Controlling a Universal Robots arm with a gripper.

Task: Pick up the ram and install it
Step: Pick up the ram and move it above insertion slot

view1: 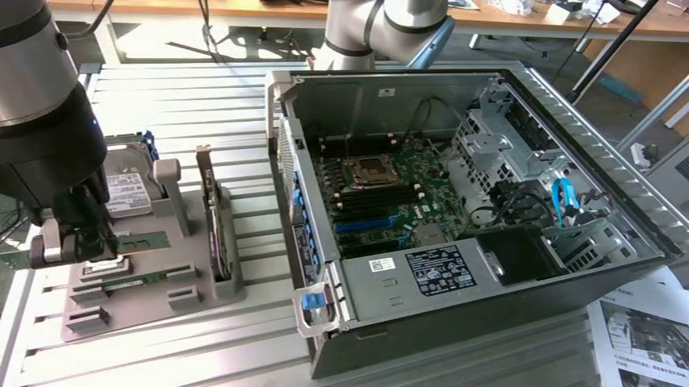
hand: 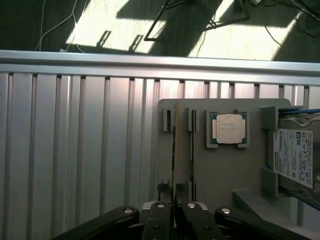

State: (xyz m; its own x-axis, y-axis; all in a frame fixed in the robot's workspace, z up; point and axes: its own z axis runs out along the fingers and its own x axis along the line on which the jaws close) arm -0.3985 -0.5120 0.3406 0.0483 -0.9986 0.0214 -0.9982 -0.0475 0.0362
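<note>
The exterior view looks steeply down from high above the table (view1: pixel 194 105), with the open computer case (view1: pixel 560 105) at the exterior view's right and the gray holder (view1: pixel 140 294) at its left, near the lens. The wrist view faces straight down past the gripper (hand: pixel 175 202), close over the holder. Both views share the holder, the hard drive (view1: pixel 127 189) and the ram (hand: pixel 176 145).

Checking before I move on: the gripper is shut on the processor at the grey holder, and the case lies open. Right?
Not quite. The gripper is shut on the ram, seen edge-on in its grip in the wrist view. The processor sits free in its pocket of the holder. The case does lie open.
</note>
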